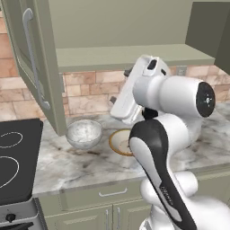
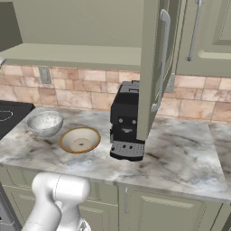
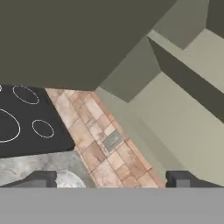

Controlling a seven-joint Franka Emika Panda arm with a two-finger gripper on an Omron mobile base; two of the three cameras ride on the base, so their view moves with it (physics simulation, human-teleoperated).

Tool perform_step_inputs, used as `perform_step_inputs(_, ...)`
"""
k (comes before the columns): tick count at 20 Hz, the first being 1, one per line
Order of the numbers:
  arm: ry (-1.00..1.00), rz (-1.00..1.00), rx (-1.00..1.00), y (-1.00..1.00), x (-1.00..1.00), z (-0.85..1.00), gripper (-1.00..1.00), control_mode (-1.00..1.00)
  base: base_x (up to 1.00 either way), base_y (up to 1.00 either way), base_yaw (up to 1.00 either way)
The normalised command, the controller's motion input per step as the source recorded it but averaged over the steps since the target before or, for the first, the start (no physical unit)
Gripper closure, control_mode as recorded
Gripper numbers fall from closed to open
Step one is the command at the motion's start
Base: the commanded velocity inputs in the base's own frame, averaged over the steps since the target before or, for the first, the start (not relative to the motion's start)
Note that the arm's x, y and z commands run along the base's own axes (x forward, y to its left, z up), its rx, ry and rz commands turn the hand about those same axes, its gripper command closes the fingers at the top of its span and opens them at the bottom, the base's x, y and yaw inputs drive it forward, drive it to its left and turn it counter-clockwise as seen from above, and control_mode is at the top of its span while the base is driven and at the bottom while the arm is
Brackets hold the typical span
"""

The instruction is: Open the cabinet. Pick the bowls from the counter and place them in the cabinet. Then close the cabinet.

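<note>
cabinet (image 1: 121, 56): both doors swung open, shelf bare | bowls: speckled bowl (image 1: 84, 133) and tan bowl (image 1: 119, 141) side by side on the counter (image 1: 67, 164) below the cabinet, neither picked | gripper (image 3: 109, 179): jaws wide, holding nothing, raised toward the cabinet | left: both placements, closing

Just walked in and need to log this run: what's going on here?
A white robot arm is putting bowls away. The cabinet is already open, both doors swung out, its shelf bare. The grey bowl and the tan bowl both sit on the counter, beside a black coffee machine. The gripper is open, holds nothing, and is raised toward the cabinet.
</note>
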Motion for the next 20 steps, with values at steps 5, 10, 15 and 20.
perform_step_inputs(5,0.62,-0.39,0.0,-0.63,-0.47,0.0,-1.0,-1.0,0.0,0.0,0.0)
perform_step_inputs(10,0.45,-0.38,0.05,-0.8,-0.85,0.0,-1.0,-1.0,0.0,0.0,0.0)
perform_step_inputs(15,0.32,-0.3,0.02,-0.66,-0.79,-0.34,-1.0,-1.0,0.0,0.0,0.0)
perform_step_inputs(20,0.09,-0.05,0.0,-0.08,-0.19,-1.0,-1.0,-1.0,0.0,0.0,0.0)
